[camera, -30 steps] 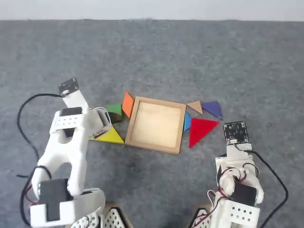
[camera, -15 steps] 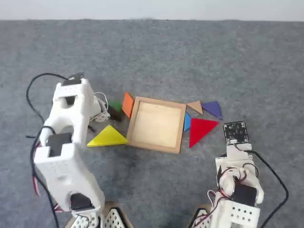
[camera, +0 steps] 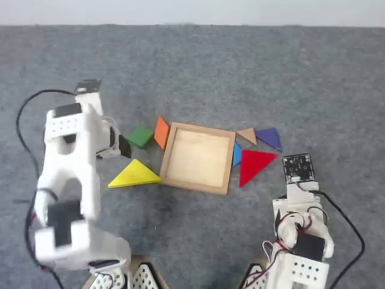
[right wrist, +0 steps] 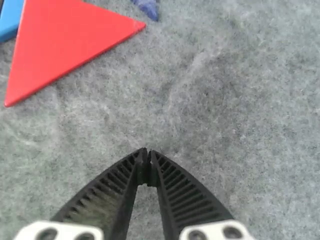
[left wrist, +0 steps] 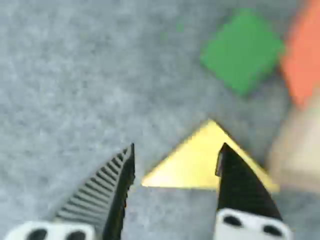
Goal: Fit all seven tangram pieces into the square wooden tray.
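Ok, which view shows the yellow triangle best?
High view: the whole yellow triangle lies unobstructed beside the tray. Left wrist view has it close, partly behind the left claw. Right wrist view faces the red triangle.

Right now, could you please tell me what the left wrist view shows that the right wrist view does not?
Left wrist view: the left gripper, fingers open, framing a corner of the yellow triangle, with the green square, an orange piece and the tray at its edge.
Right wrist view: the right gripper, fingers shut, with the red triangle, a blue piece and the tip of a purple piece.
Shared: the grey mat; neither gripper holds a piece.
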You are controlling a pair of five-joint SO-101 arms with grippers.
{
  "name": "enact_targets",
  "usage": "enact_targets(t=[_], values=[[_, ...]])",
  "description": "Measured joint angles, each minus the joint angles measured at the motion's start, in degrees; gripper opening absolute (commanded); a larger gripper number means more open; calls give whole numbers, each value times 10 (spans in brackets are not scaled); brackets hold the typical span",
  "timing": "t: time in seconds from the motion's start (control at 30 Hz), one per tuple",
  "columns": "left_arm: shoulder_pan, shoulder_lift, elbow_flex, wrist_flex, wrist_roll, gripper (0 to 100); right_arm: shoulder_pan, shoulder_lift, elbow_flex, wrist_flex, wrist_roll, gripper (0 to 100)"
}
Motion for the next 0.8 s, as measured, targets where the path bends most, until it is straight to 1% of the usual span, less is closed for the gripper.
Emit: enact_targets(t=[0.13,0.17,0.3,0.4,0.5,0.8], values=[[49,-83,59,0,-110,254,0,0,0,0,0,6],[59,-91,66,-4,-126,260,0,0,0,0,0,6],[89,-98,71,-17,-150,325,0,0,0,0,0,6],[107,-97,72,-21,-191,331,0,0,0,0,0,6],[125,-68,72,-39,-221,331,0,0,0,0,0,6],[113,44,72,-56,-301,330,0,0,0,0,0,6]])
